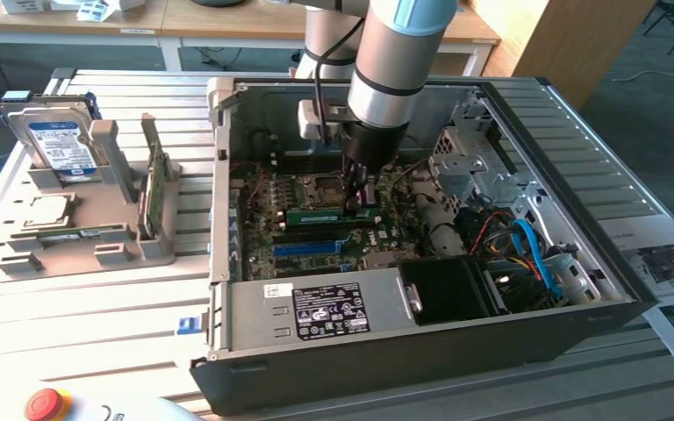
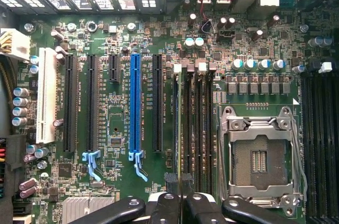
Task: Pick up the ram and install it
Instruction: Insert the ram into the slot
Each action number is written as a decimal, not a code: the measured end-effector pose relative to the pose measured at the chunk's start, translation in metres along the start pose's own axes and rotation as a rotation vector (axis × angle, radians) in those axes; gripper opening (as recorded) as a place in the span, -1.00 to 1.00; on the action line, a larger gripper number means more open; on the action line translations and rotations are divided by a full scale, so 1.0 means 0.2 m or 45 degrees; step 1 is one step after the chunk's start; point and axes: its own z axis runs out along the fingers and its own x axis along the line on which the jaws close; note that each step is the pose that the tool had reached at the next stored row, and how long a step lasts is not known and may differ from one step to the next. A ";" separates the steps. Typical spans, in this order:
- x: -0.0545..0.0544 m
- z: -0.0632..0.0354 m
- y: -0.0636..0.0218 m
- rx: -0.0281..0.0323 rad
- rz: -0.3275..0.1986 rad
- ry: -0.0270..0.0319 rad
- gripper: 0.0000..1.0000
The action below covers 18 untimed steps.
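Note:
The ram (image 1: 317, 214) is a thin green stick lying level just above the motherboard (image 1: 269, 230) inside the open computer case (image 1: 431, 373). My gripper (image 1: 362, 203) reaches straight down into the case and is shut on the ram near one end. In the wrist view the ram (image 2: 176, 123) shows edge-on as a dark thin line running away from my gripper (image 2: 181, 182). It lies along the black memory slots (image 2: 197, 128) beside the empty processor socket (image 2: 259, 155). Whether it is seated in a slot I cannot tell.
A blue slot strip (image 2: 135, 107) and black card slots lie beside the memory slots. The power supply (image 1: 313, 311) and cable bundles (image 1: 525, 254) crowd the case's near side. On the exterior view's left, a grey holder (image 1: 91, 241) carries a hard drive (image 1: 62, 145) and an upright green card (image 1: 155, 189).

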 end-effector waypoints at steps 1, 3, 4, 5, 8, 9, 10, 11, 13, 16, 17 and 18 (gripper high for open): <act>0.00 0.000 0.000 0.0000 -0.002 0.0004 -0.76; 0.00 0.000 0.000 0.0000 -0.008 0.0014 -0.76; 0.00 0.000 0.000 0.0000 -0.010 0.0018 -0.76; 0.00 -0.002 0.000 0.0001 -0.011 0.0016 -0.76; 0.00 -0.012 0.001 0.0000 -0.011 0.0021 -0.76; 0.00 -0.014 0.001 0.0002 -0.011 0.0017 -0.76; 0.00 -0.014 0.001 0.0002 -0.011 0.0016 -0.76; 0.00 -0.014 0.001 0.0001 -0.011 0.0017 -0.76; 0.00 -0.015 0.001 0.0025 -0.011 0.0021 -0.76; 0.00 -0.015 0.001 0.0024 -0.011 0.0020 -0.76; 0.00 -0.015 0.002 0.0024 -0.011 0.0020 -0.76; 0.00 -0.015 0.003 0.0024 -0.011 0.0021 -0.76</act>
